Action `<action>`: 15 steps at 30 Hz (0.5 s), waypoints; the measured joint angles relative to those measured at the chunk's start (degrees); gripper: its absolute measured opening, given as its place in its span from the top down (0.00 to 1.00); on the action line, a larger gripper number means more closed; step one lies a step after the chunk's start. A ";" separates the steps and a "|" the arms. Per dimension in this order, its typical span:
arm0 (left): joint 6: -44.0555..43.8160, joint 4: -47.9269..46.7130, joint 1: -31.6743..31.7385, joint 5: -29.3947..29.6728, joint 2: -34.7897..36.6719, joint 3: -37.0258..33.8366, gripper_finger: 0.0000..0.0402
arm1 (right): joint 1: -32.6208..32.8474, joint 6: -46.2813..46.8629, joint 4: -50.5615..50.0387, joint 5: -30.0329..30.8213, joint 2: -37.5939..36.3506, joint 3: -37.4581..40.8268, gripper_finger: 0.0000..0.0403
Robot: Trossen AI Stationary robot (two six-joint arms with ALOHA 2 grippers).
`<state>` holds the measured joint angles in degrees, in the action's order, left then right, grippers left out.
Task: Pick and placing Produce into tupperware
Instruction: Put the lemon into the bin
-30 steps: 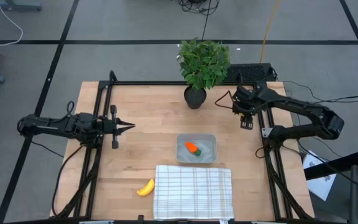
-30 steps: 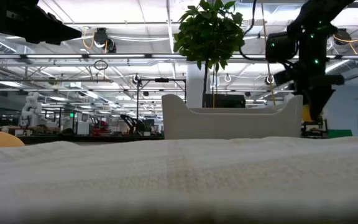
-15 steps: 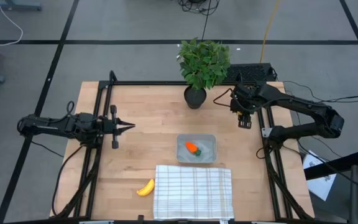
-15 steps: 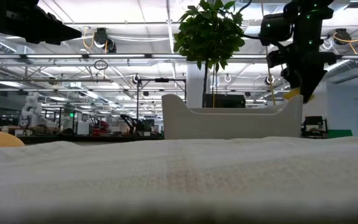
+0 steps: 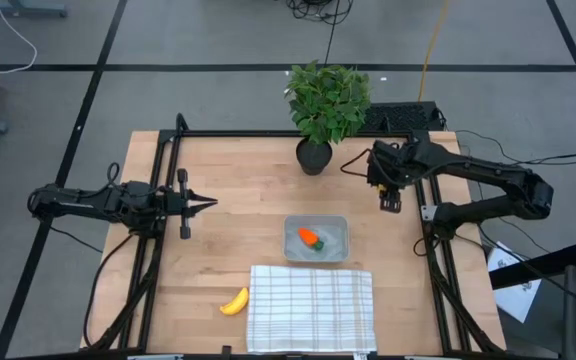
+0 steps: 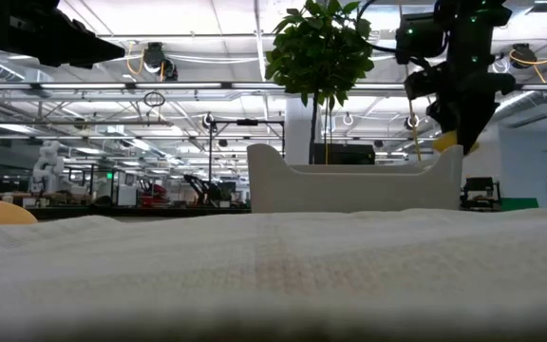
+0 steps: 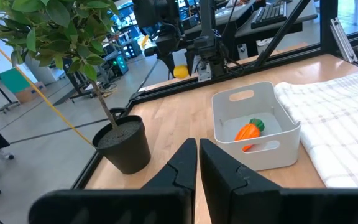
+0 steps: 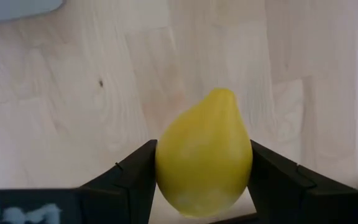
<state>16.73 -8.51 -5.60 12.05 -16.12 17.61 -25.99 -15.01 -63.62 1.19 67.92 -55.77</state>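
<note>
Open bench at the centre and left; obstacles are grouped along the back and front.

The potted plant [image 5: 326, 112] is stood at the back edge, just beside the raised right gripper [image 5: 390, 196], by which the round yellow fruit [image 8: 204, 153] is clamped. Bare wood is left between that gripper and the tupperware [image 5: 316, 239], where the carrot [image 5: 310, 238] is already lodged. The front is taken up by the checked cloth [image 5: 311, 308], with the banana [image 5: 234, 302] just beside it.

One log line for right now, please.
right gripper: holding yellow fruit above table | carrot in tupperware | banana on table | left gripper: shut, waiting
</note>
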 joint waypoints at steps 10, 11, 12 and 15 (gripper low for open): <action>0.00 -0.02 0.01 0.02 0.02 0.00 0.94 | 5.12 0.86 4.16 -0.64 0.00 0.00 0.51; 0.00 -0.02 0.01 0.02 0.02 0.00 0.94 | 5.61 0.86 4.78 -1.43 0.00 0.01 0.51; 0.00 -0.02 0.01 0.02 0.00 0.00 0.94 | 6.17 0.97 5.52 -1.86 0.00 0.02 0.51; 0.00 -0.02 0.01 0.04 0.00 0.00 0.94 | 7.85 1.49 8.09 -3.02 0.00 0.02 0.51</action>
<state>16.73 -8.54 -5.58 12.10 -16.12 17.61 -18.14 -13.52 -55.53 -1.83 67.92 -55.75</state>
